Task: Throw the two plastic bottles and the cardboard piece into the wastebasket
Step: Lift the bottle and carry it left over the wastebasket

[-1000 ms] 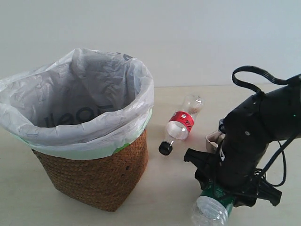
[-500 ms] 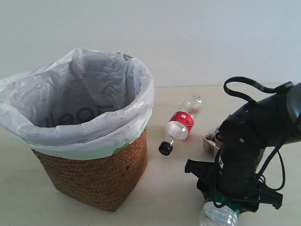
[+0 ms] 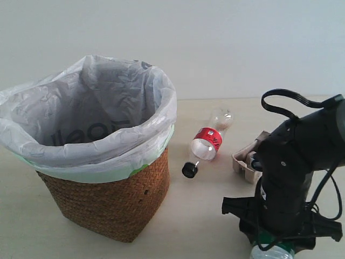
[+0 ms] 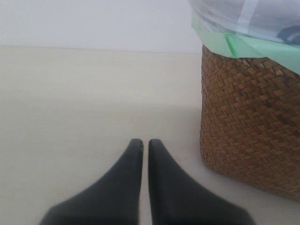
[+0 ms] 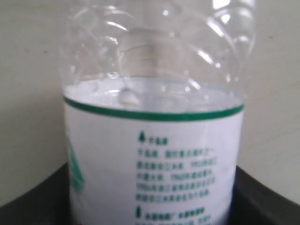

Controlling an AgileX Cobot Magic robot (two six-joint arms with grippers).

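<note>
The larger bottle [image 5: 152,154], clear with a green-white label, fills the right wrist view, and my right gripper [image 5: 150,192] is shut on it, dark fingers [image 5: 30,206] on either side. In the exterior view that bottle [image 3: 272,252] peeks out under the right gripper [image 3: 280,237] at the bottom right. The smaller bottle [image 3: 206,143], with a red label and black cap, lies beside the wicker wastebasket [image 3: 108,205]. The beige cardboard piece [image 3: 245,160] lies behind the right arm. My left gripper [image 4: 146,141] is shut and empty, well above the table near the wastebasket [image 4: 248,122].
The wastebasket's white bag liner [image 3: 91,108] stands open at the top with a pale green edge [image 4: 243,47]. A black cable loop [image 3: 285,100] arches above the right arm. A pale wall rises behind the light table [image 3: 205,221].
The right arm has moved down and to the right in the exterior view, carrying the larger bottle with it. The cardboard piece now shows more fully behind it.
</note>
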